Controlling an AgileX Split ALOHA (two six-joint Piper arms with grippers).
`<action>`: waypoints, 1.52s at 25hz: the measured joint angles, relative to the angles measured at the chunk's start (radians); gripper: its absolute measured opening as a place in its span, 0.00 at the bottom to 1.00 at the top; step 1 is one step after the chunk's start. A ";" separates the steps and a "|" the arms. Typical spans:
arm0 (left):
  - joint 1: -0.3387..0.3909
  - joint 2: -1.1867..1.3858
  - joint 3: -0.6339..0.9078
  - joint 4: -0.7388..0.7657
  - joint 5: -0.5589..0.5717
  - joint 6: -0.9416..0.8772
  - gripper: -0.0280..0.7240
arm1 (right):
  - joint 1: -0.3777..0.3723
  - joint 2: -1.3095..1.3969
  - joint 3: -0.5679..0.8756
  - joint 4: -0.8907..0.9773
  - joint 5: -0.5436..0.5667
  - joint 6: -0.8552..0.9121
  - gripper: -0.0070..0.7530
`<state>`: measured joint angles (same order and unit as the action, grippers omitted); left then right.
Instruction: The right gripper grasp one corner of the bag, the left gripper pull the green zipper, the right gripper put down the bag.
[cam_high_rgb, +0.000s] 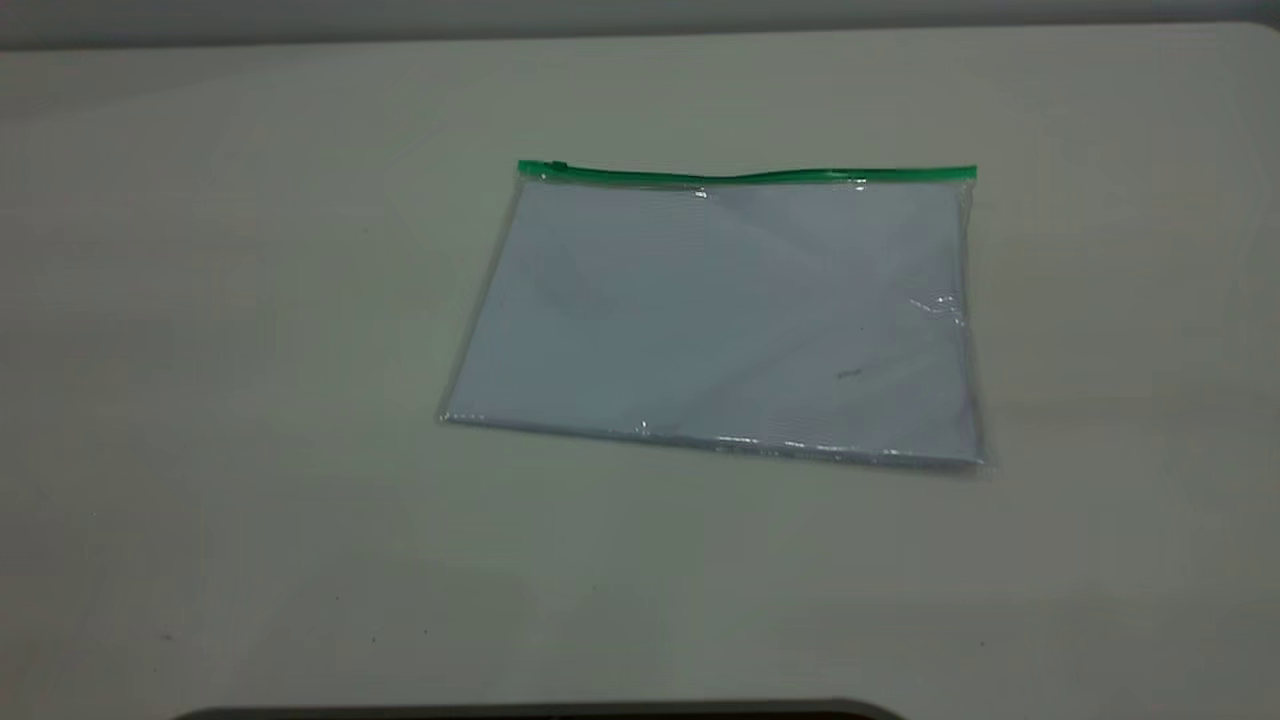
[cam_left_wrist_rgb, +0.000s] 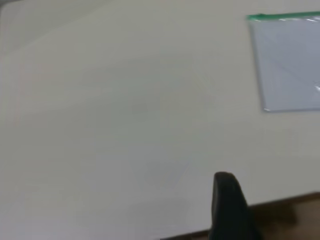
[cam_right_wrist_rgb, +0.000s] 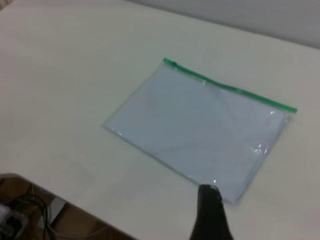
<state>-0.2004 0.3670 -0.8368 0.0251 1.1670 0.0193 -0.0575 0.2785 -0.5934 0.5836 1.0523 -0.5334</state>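
The bag (cam_high_rgb: 720, 310) lies flat on the pale table, a clear pouch with bluish-white sheets inside. The green zipper (cam_high_rgb: 750, 177) runs along its far edge, with the slider tab (cam_high_rgb: 557, 166) at the left end. The green-tipped corner of the bag (cam_high_rgb: 968, 173) is at the far right. Neither gripper shows in the exterior view. The left gripper (cam_left_wrist_rgb: 225, 177) shows as one dark tip, well apart from the bag (cam_left_wrist_rgb: 290, 60). The right gripper (cam_right_wrist_rgb: 209, 189) shows as one dark tip by a plain near corner of the bag (cam_right_wrist_rgb: 200, 125), above the table.
The table (cam_high_rgb: 200, 400) reaches past the bag on all sides. Its edge shows in the left wrist view (cam_left_wrist_rgb: 280, 200) and in the right wrist view, with cables (cam_right_wrist_rgb: 25, 210) below. A dark rim (cam_high_rgb: 540, 712) lies at the front edge.
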 joint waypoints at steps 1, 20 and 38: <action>0.000 -0.031 0.022 -0.015 0.000 0.005 0.69 | 0.000 -0.013 0.009 -0.001 0.001 0.005 0.79; 0.000 -0.202 0.350 -0.054 -0.030 0.016 0.69 | 0.000 -0.237 0.102 -0.190 0.060 0.161 0.79; 0.000 -0.203 0.350 -0.054 -0.033 0.016 0.69 | 0.000 -0.295 0.109 -0.448 0.088 0.274 0.79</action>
<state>-0.2004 0.1640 -0.4864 -0.0287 1.1343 0.0350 -0.0575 -0.0162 -0.4844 0.1355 1.1402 -0.2597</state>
